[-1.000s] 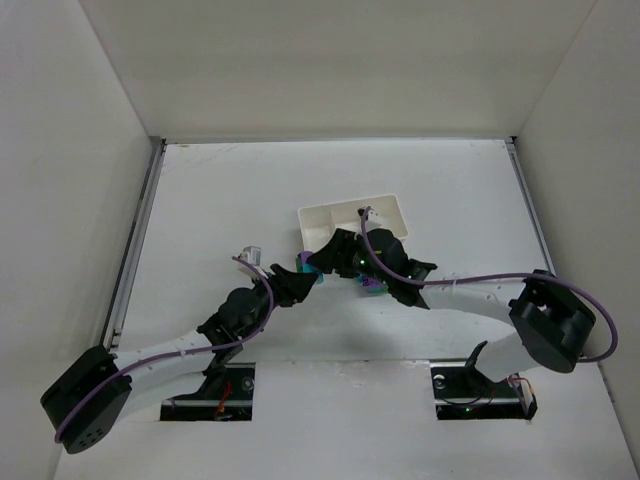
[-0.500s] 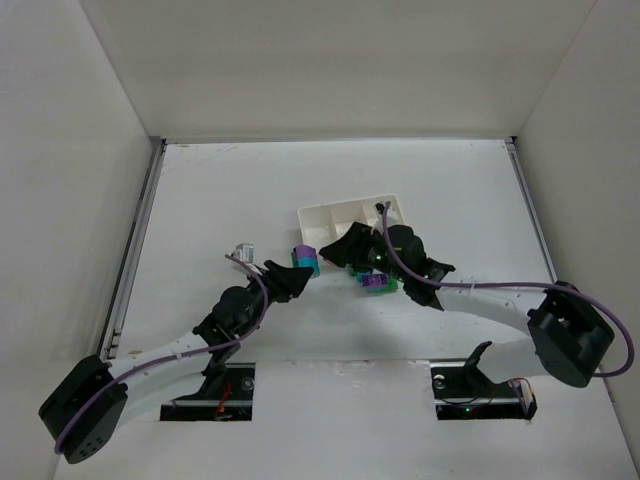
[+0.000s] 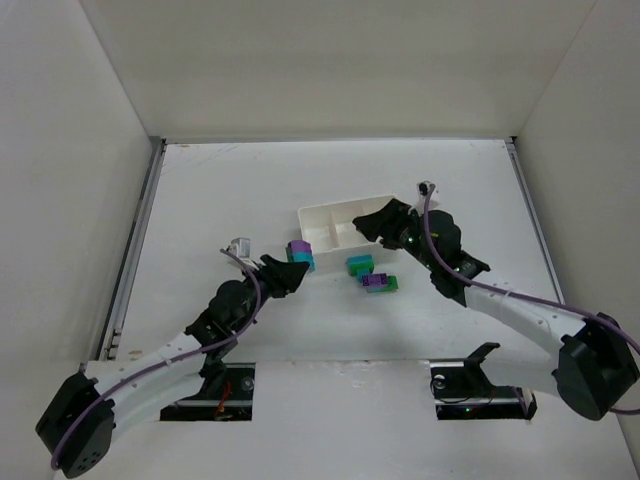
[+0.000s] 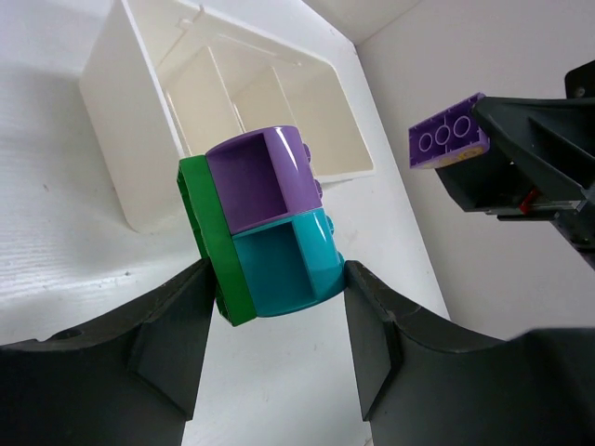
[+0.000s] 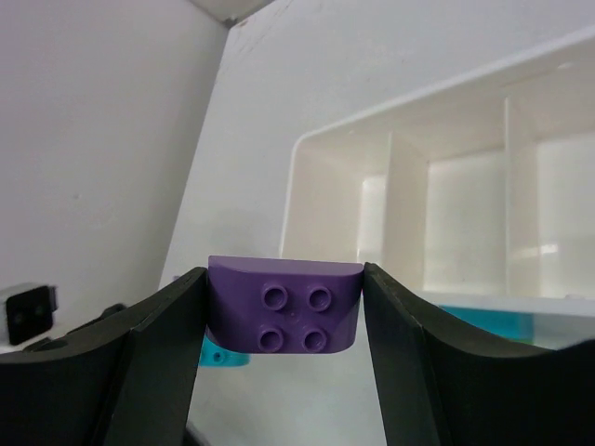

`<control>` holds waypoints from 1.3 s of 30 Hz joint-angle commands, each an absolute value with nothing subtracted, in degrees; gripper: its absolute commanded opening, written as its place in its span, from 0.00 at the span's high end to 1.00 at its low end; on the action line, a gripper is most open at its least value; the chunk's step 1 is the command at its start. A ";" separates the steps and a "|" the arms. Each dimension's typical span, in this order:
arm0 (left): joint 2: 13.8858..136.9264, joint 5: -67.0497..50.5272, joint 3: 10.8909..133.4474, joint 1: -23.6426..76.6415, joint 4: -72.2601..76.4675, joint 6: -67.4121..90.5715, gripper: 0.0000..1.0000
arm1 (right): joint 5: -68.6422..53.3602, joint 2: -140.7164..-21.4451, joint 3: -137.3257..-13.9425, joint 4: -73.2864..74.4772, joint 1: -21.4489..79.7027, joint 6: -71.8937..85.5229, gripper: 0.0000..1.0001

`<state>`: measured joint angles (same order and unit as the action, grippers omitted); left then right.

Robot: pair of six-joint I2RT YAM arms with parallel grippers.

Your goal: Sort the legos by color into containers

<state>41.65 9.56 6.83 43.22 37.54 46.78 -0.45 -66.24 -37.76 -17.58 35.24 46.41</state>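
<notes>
Right jaws grip a purple lego (image 5: 284, 321) — centre it over a compartment of the tray (image 5: 339, 214) ahead before letting go; left jaws grip a three-colour stack (image 4: 270, 228).

I count three purple legos (image 5: 284, 316), three teal legos (image 4: 279, 265) and three green legos (image 4: 209, 242), though the tiny stack at the centre of the overhead frame may hide another, and one white tray (image 3: 318, 226) with three compartments (image 5: 469, 214).
</notes>
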 commanded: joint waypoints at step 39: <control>38.67 -5.35 10.20 38.97 34.79 43.07 0.71 | 0.01 -76.23 -48.71 -18.62 43.28 42.80 0.18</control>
